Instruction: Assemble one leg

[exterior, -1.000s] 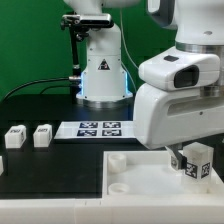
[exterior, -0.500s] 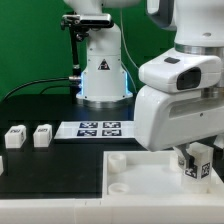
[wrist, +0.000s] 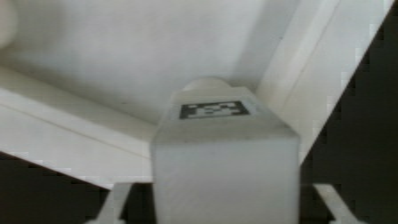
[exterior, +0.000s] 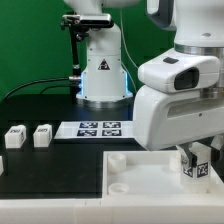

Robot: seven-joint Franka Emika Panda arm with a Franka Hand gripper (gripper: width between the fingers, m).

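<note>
My gripper (exterior: 194,157) is shut on a leg (exterior: 200,165), a small white block with black-and-white tags on more than one face. It holds the leg upright on the right part of the large flat white board with round corner sockets (exterior: 145,172). In the wrist view the leg (wrist: 222,150) fills the middle between my fingertips (wrist: 119,203), one tag facing the camera, and the white board (wrist: 107,60) lies behind it. Two more legs (exterior: 14,137) (exterior: 42,135) stand at the exterior view's left.
The marker board (exterior: 97,128) lies flat in front of the robot's base (exterior: 103,72). Round sockets (exterior: 118,158) show at the white board's left corners. The black table top (exterior: 50,170) shows at the left of the white board.
The gripper has shut on the leg on the white board. Nothing else moved.
</note>
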